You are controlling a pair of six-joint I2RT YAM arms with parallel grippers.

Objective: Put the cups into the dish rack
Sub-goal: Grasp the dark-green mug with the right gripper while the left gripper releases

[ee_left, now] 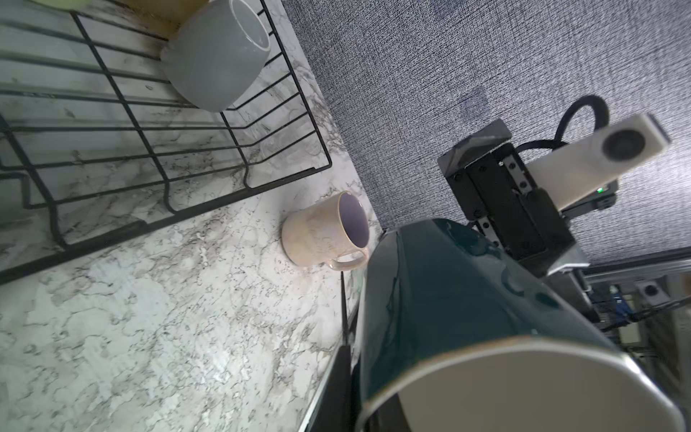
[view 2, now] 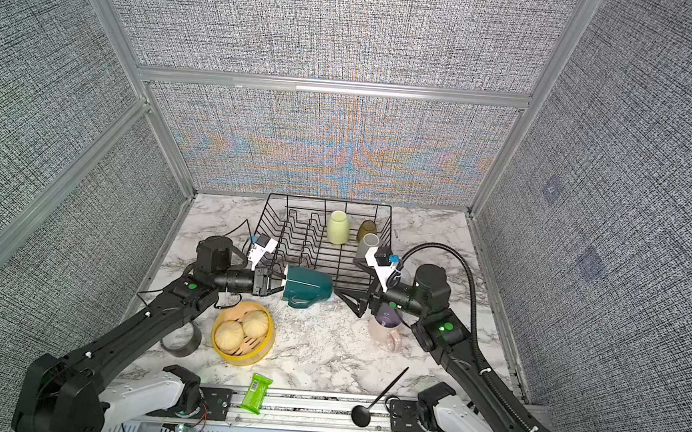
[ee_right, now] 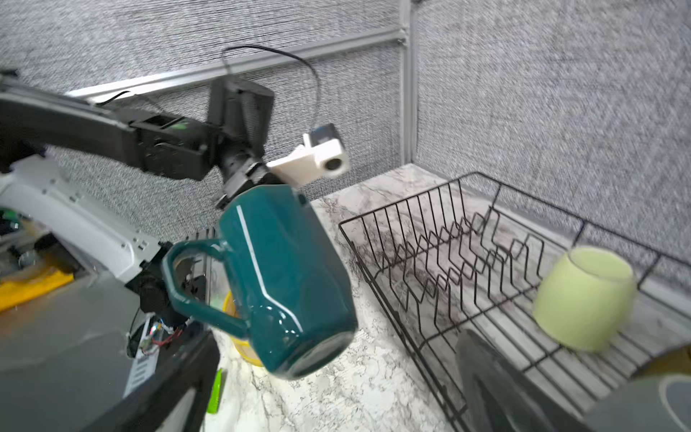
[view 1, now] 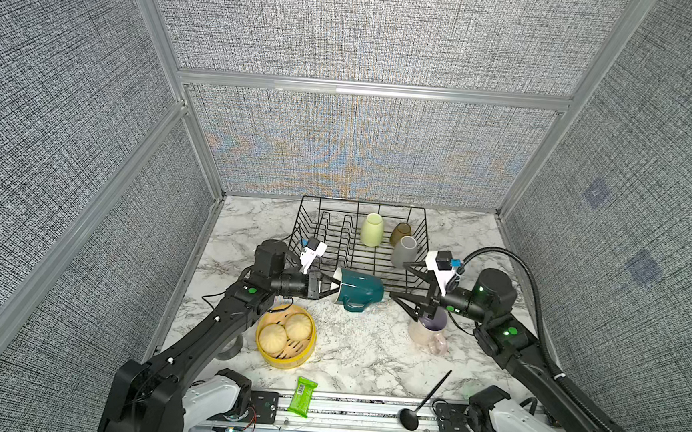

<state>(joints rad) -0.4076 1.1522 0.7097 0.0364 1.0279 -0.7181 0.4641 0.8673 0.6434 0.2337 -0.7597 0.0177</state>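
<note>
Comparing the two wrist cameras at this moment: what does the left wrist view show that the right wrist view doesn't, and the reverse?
Only the left wrist view: the pink mug standing on the marble table, outside the dish rack. Only the right wrist view: the handle of the dark teal mug and the left arm carrying it. Both: the dark teal mug, held off the table, and the dish rack.

The teal mug (view 1: 362,289) hangs sideways before the rack (view 1: 336,241) holding green cup (view 1: 372,230), amber tumbler (view 1: 400,232), grey mug (view 1: 403,252); pink mug (view 1: 427,335) upright outside.
</note>
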